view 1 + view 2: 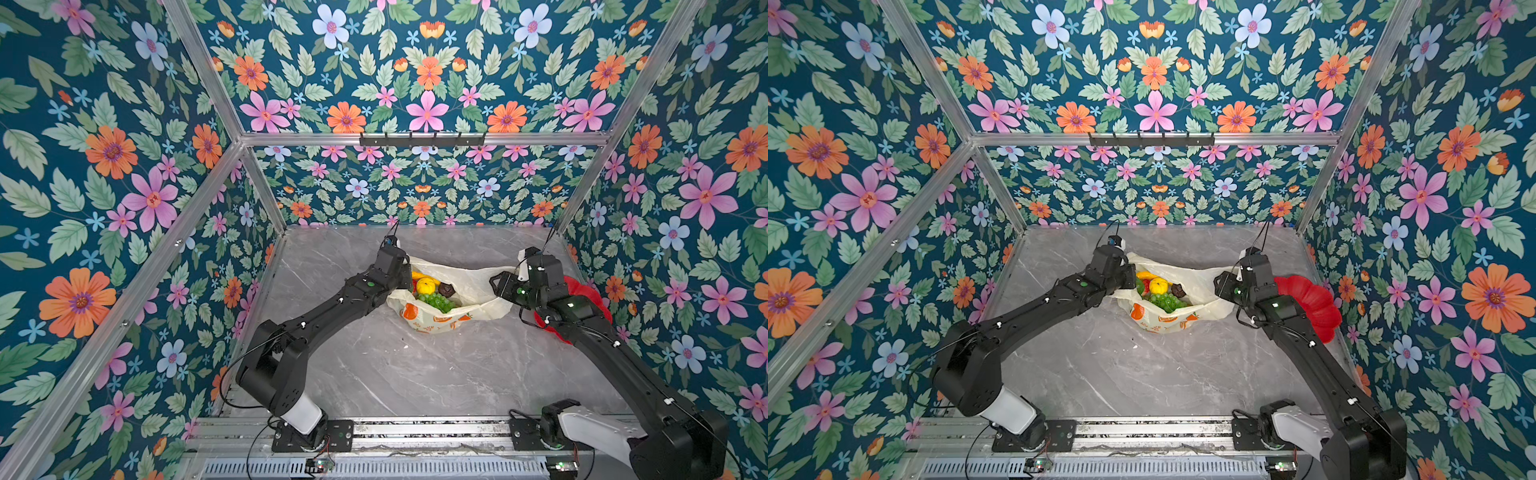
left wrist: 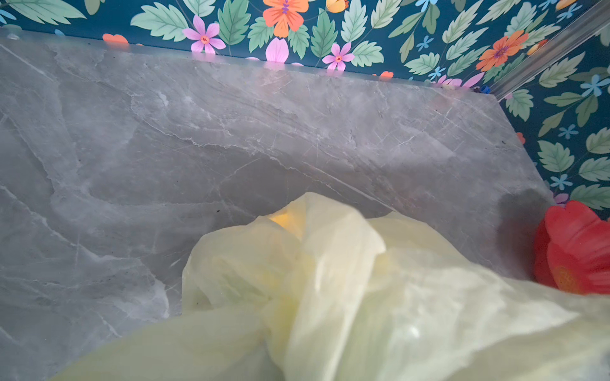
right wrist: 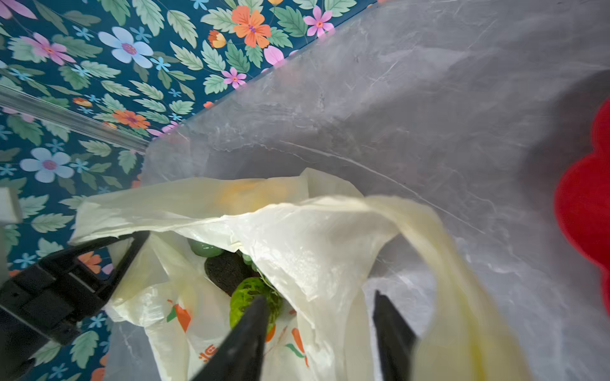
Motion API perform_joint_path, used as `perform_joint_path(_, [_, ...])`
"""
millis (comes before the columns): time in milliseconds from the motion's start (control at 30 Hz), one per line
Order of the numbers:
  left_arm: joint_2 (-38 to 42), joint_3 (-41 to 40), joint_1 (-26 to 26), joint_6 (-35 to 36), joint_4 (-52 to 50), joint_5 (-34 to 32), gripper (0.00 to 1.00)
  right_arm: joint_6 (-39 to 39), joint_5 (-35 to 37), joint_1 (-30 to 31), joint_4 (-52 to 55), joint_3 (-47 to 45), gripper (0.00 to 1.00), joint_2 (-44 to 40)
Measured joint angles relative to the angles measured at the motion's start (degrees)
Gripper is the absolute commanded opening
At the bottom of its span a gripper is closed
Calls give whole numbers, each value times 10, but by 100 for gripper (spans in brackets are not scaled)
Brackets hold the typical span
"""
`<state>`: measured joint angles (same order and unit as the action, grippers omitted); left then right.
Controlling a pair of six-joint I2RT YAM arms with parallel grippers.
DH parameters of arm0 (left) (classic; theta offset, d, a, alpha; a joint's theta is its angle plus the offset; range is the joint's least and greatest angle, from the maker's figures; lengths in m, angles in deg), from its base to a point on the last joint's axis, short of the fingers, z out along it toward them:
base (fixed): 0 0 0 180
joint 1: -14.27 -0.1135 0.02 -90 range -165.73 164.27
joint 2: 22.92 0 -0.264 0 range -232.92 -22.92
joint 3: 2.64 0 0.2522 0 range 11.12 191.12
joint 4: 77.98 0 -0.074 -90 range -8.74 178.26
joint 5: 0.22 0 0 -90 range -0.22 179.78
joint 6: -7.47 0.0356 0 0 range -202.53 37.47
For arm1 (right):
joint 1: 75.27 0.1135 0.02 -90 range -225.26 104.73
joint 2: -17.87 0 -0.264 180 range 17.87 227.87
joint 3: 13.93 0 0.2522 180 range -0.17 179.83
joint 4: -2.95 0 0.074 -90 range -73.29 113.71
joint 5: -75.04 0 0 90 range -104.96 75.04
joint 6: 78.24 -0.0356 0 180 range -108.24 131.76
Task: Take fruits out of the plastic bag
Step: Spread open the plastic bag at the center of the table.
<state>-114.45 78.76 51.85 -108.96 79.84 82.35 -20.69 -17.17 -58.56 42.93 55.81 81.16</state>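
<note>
Pinching one rim of the thin, crinkly pale yellow plastic bag, the left gripper props its mouth open, out toward the far middle of the grey marble table. The right gripper hangs over the opposite lip, jaws spread, clamping nothing. Inside lie a yellow lemon, a green grape bunch, a dark avocado and a bumpy bright green fruit. They look like light, hard, rounded toys, likely to slip, so take one across its middle. The film is limp and will snag: grip fruit, not plastic.

Lab test booth: alu frame, floral walls, marble top.
</note>
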Motion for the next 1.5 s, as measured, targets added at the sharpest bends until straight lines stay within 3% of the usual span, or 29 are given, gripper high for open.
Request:
perform_joint_path(167, [-7, 16, 15, 6, -31, -37, 0, 31, 78, 13, 107, 42, 89, -21])
perform_joint_path(467, [-16, 34, 33, 7, -56, -74, 0, 80, 233, 172, 250, 181, 94, 13])
perform_joint_path(600, [-14, 35, 37, 6, -58, -76, 0, 89, 237, 208, 256, 205, 94, 97])
perform_joint_path(1000, [21, -8, 39, -5, -40, -61, 0, 88, 203, 211, 218, 239, 94, 286])
perform_joint_path(1333, [41, -37, 38, -7, -13, -40, 0, 84, 224, 211, 209, 251, 85, 383])
perform_joint_path(1433, [52, -50, 35, -9, -1, -30, 0, 83, 240, 209, 205, 257, 75, 405])
perform_joint_path(1500, [58, -57, 31, -13, 5, -21, 0, 80, 249, 205, 203, 261, 60, 415])
